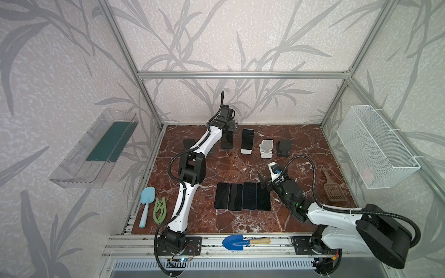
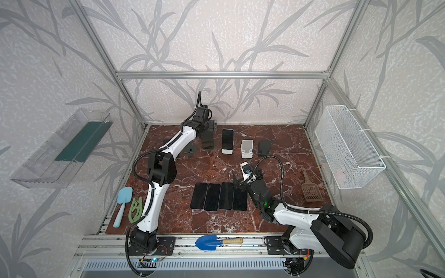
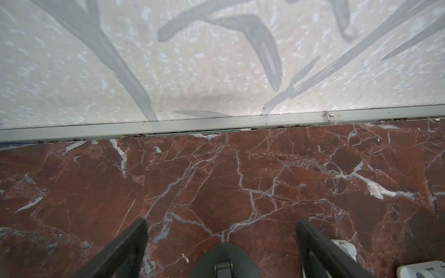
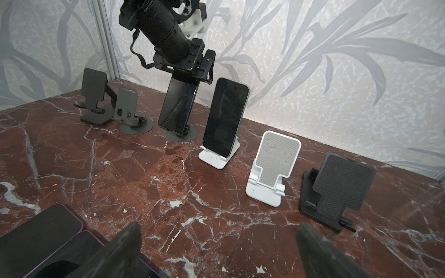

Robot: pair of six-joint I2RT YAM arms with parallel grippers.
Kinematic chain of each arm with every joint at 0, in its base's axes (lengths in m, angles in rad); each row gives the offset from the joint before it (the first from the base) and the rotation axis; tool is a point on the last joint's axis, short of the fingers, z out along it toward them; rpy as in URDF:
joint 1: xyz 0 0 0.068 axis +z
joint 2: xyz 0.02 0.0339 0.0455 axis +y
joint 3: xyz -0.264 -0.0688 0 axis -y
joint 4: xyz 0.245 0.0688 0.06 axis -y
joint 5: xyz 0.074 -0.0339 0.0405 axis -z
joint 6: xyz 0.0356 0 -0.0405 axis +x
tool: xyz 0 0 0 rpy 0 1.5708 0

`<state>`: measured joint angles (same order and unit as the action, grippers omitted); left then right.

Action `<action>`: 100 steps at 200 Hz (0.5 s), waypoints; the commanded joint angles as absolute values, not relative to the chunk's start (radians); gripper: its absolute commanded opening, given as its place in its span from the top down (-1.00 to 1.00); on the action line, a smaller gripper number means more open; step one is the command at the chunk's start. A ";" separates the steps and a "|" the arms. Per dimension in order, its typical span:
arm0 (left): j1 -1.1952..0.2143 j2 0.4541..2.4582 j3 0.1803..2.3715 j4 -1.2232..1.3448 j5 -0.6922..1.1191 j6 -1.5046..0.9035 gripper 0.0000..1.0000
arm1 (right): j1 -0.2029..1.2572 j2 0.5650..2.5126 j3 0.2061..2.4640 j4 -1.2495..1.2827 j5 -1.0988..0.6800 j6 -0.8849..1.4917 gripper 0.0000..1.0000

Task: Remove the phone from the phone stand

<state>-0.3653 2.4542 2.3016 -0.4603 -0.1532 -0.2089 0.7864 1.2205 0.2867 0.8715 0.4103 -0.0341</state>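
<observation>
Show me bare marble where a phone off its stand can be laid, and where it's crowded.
Bare: the band of marble table between the stands and the four flat phones; the strip between those phones and the front rail; the right back corner, from the end stand to the brown scoop. Crowded: the back row, under the left pincer.

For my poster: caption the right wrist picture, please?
Open left gripper at the top of a glossy black phone on its round grey stand.
</observation>
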 commanded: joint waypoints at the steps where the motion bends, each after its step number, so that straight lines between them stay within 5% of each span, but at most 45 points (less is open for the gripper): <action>1: -0.368 2.480 2.333 -0.477 -0.166 -0.194 -0.90 | 0.783 1.218 0.291 0.907 0.417 -0.028 -0.98; 100: -0.368 2.501 2.331 -0.476 -0.157 -0.221 -0.79 | 0.782 1.213 0.291 0.900 0.414 -0.021 -0.98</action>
<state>-0.3653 2.4706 2.3016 -0.4603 -0.1555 -0.2134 0.7860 1.2205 0.2867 0.8711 0.4103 -0.0326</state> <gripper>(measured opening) 0.898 0.991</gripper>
